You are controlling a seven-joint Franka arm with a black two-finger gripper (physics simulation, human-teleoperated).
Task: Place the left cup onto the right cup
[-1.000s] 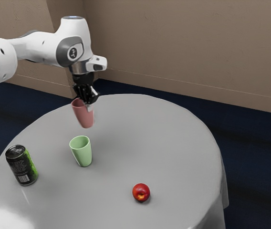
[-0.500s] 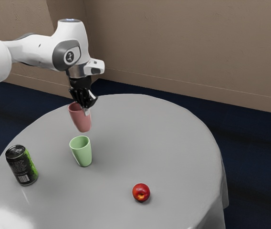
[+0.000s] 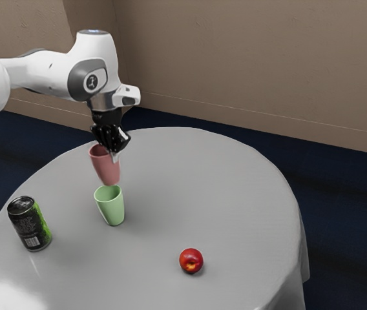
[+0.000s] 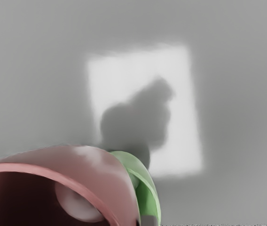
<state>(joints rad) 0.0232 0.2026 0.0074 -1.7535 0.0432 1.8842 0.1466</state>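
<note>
STEP: transport, pink cup (image 3: 104, 165) is being held by its rim in the gripper (image 3: 112, 143), closed narrowly on it | WHERE: it is being hung tilted just above the green cup (image 3: 110, 205) on the table (image 3: 235, 194) | NEXT (judged): centring, levelling, then slow lowering are being called for.

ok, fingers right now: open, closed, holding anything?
The fingers are closed on the pink cup, holding it in the air just above the green cup.
</note>
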